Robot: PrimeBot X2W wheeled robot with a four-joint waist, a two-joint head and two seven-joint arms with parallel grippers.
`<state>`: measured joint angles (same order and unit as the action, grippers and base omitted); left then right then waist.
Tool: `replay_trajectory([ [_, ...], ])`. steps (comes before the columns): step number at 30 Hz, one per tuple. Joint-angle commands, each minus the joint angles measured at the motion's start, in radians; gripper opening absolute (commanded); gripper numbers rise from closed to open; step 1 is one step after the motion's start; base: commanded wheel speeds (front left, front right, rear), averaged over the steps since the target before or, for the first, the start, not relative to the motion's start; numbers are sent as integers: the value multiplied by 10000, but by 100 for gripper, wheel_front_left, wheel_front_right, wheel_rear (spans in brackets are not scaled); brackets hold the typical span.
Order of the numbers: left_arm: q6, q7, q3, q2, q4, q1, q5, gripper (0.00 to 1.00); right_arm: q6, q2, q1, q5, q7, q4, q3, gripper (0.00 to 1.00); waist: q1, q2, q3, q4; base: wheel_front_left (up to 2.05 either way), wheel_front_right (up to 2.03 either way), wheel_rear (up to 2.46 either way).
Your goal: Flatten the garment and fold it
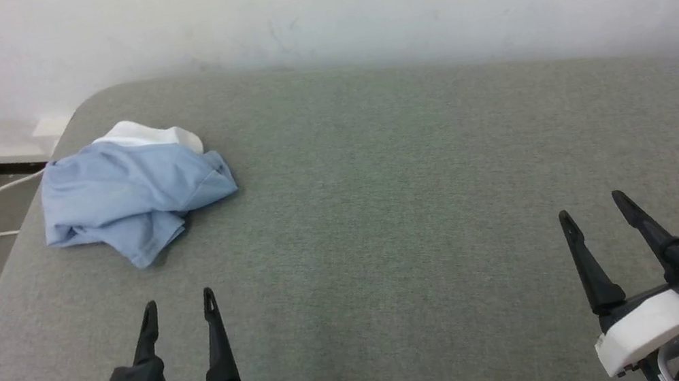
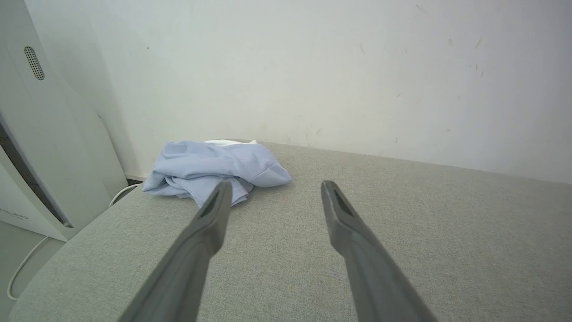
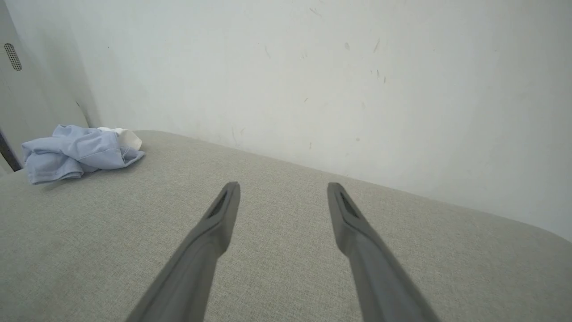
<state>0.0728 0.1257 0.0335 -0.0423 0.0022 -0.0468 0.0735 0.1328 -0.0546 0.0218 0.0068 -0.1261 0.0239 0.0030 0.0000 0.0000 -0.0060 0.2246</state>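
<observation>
While the garment [image 1: 130, 194] lies as a crumpled heap, no part of the flattening step is done; judged from the layout, the work stands at its very start. The garment rests on the far-left corner of the grey padded surface [image 1: 386, 224], close to that surface's left edge. Its white collar part [image 1: 154, 135] is turned toward the surface's far edge, and one blue end points toward the near edge. Sleeves and hem cannot be told apart in the folds. The left gripper [image 1: 180, 298] hovers over the near-left part of the padded surface, fingers pointing toward the far edge, jaws spread wide and holding nothing. The right gripper [image 1: 591, 204] hovers over the near-right part of the surface, well apart from the garment. Its fingers lean slightly toward the surface's left side, and its jaws are likewise spread wide and empty. Neither gripper touches fabric. The next move probably calls for the left arm to reach toward the far-left corner and pinch an outer edge of the heap, so the cloth can be drawn toward the middle of the surface, where both arms can spread it. Caution: the heap sits near the surface's rounded left edge; a push rather than a pinch could slide it off.
</observation>
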Motion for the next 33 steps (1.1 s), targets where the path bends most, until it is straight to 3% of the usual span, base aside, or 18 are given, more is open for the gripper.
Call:
replay_trajectory([
  [1,101,120,22,-40,-32,-198,107,100,-11,21,68,26,-118,50,16,100,0,0,-27,218,0,0,0],
  [33,330,769,79,-60,-84,-509,250,100,-16,33,119,197,-766,445,341,100,0,0,-215,1945,0,0,0],
])
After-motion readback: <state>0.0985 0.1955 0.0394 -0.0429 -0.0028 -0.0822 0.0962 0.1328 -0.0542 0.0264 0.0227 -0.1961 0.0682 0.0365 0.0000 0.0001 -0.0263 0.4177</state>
